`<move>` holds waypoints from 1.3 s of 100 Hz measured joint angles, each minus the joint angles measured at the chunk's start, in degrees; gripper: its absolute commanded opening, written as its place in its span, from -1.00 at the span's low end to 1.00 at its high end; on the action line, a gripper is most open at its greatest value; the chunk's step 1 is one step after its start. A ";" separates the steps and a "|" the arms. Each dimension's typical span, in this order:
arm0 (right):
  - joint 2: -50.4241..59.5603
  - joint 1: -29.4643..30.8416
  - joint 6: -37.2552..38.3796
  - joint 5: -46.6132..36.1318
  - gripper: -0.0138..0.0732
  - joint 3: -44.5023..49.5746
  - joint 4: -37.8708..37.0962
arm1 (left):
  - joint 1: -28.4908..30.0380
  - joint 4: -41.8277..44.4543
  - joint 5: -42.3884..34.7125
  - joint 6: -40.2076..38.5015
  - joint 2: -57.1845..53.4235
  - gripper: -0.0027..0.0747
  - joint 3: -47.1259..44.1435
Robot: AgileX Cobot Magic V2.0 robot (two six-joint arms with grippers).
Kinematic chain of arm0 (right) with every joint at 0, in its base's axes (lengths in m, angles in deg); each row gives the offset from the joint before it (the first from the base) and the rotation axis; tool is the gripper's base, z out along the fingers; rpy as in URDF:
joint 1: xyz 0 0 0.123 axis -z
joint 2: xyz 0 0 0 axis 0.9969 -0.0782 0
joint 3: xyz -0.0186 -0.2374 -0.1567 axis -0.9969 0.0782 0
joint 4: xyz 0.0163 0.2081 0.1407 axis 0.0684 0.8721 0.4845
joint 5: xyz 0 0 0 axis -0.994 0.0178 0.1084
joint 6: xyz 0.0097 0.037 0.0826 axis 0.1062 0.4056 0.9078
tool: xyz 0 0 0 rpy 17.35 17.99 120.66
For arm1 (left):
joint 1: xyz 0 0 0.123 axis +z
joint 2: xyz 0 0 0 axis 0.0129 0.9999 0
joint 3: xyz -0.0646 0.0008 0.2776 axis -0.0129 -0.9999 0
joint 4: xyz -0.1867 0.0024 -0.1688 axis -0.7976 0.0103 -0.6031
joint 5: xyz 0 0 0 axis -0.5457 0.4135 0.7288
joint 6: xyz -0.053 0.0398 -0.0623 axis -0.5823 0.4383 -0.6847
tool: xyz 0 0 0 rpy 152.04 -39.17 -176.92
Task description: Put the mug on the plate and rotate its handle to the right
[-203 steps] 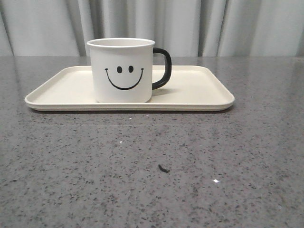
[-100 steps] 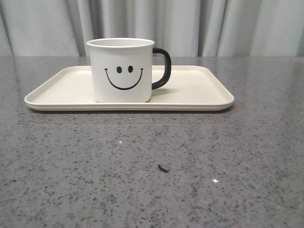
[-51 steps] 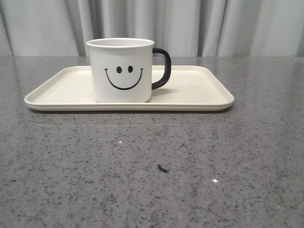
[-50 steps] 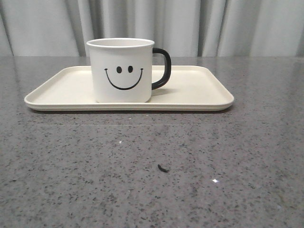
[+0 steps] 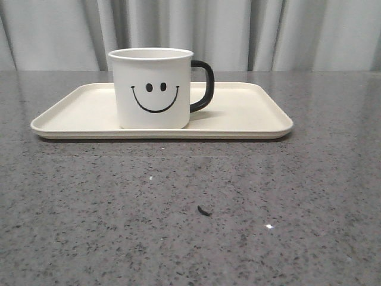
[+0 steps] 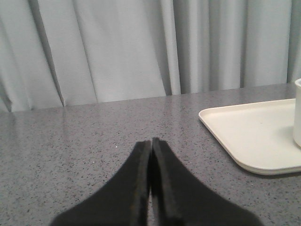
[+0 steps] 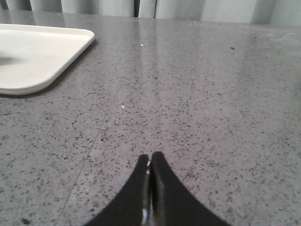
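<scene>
Standing upright on the plate point(image 5: 250, 113), left of its middle, the mug point(image 5: 153, 89) faces the front camera with its smiley print, and the handle point(image 5: 203, 86) sticks out to the right. Judged from how things lie, both parts of the job look done: mug on plate, handle right.

Going left to right: the left gripper point(image 6: 150, 155) sits low over the grey table point(image 5: 190, 208), off the plate's left end, its black fingers point(image 6: 138, 188) pressed together with nothing between them. In the left wrist view the plate's rounded corner and a sliver of the mug's white wall show at the edge. Next comes the plate with the mug, neither touched by any arm. A small dark speck point(image 5: 205, 211) lies on the table in front of the plate. Farthest right, the right gripper point(image 7: 150, 167) hangs over bare table, well clear of the plate's right corner, its fingers point(image 7: 162, 188) likewise closed on nothing.

The step in hand appears to be the finish: both arms parked away from the work. Doing it well means leaving the mug alone, since any nudge could turn the handle off its heading. If a last correction were wanted, the right gripper would be the nearer one to the handle, and it would need to open before approaching and come in from the side, above the plate's low rim, so as not to drag the plate.
</scene>
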 measured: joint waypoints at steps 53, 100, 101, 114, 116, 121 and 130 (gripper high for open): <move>0.00 0.00 17.77 -1.45 -0.91 0.00 -17.79 | 0.00 0.00 0.00 0.00 0.00 -0.98 0.00; 0.00 0.00 17.90 -1.80 -0.91 0.00 -18.34 | 0.00 0.00 0.00 0.00 0.00 -0.98 0.00; 0.00 0.00 17.90 -1.80 -0.91 0.00 -18.38 | 0.00 0.00 0.00 0.00 0.00 -0.98 0.00; 0.00 0.00 17.90 -1.97 -0.91 0.00 -18.52 | 0.00 0.00 0.00 0.00 0.00 -0.98 0.00; 0.00 0.00 17.90 -1.97 -0.91 0.00 -18.63 | 0.00 0.00 0.00 0.00 0.00 -0.98 0.00; 0.00 0.00 17.90 -1.97 -0.91 0.00 -18.63 | 0.00 0.00 0.00 0.00 0.00 -0.98 0.00; 0.00 0.00 17.90 -1.97 -0.91 0.00 -18.67 | 0.00 0.00 0.00 0.00 0.00 -0.98 0.00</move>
